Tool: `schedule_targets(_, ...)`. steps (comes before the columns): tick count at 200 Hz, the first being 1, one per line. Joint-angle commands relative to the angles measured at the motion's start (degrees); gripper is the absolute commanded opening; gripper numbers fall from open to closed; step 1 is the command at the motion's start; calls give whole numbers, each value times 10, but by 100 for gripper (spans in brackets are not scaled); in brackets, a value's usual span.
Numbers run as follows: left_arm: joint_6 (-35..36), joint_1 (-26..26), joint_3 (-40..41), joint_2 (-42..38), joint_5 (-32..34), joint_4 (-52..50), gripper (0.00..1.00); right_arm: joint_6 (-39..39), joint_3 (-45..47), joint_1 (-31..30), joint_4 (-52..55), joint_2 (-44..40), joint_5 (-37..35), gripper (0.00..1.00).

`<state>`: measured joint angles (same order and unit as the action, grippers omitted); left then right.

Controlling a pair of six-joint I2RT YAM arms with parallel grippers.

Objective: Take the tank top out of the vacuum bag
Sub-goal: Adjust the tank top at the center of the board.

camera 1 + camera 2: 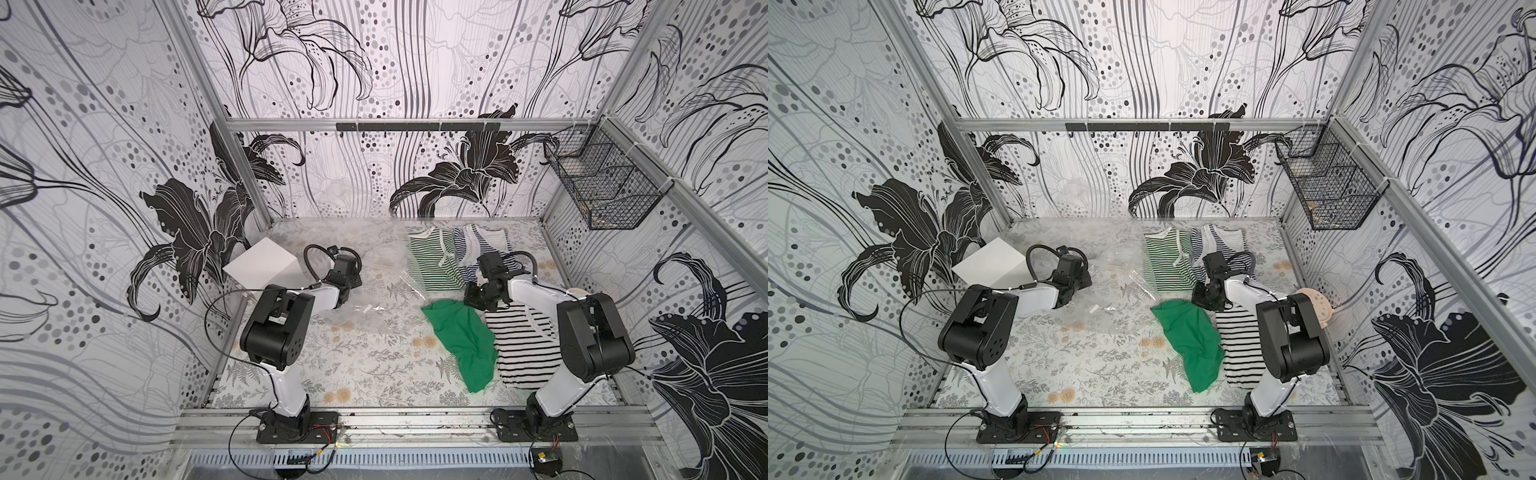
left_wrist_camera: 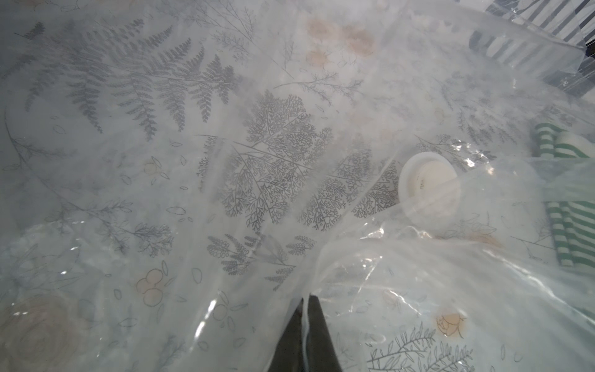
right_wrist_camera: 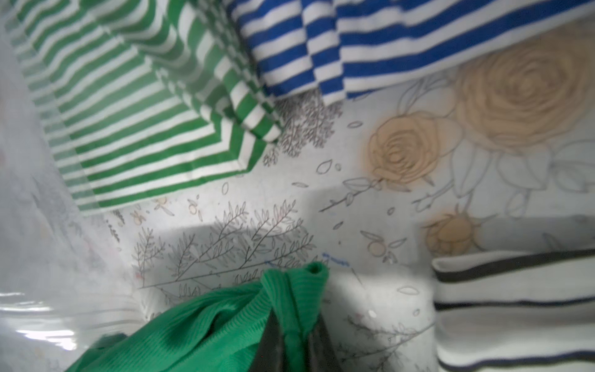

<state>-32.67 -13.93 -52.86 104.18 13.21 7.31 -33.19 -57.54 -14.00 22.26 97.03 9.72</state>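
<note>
Both tools pinching: bag left, green top right.
The left tool (image 2: 307, 304) is pressed together on a fold of the large clear crinkly plastic vacuum bag (image 2: 418, 277), crumpled in the middle of the floral worktop (image 1: 353, 370); the right tool (image 3: 294, 323) pinches the plain green ribbed tank top (image 1: 461, 345), lying just beside the bag.

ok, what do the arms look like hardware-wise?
Both alike: left arm and right arm have glossy white link shells, blocky black joint housings, black base plates. Thin black cables loop along each; a ribbed black hose arcs at each wrist. Left end effector and right end effector: dark tapered fingers.
</note>
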Motion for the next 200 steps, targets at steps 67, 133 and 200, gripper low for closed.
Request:
schedule_targets(67, -6, 2, 10, 10, 7, 9, 0, -20, 20, 33, -21, -23, -21, 1)
schedule_targets(133, -2, 2, -6, 15, -4, 9, 0, 67, -13, 1, 64, -116, -15, 84)
schedule_targets(200, -1, 1, 0, 10, -5, 15, 0, -6, 59, -185, 107, -142, -73, 70)
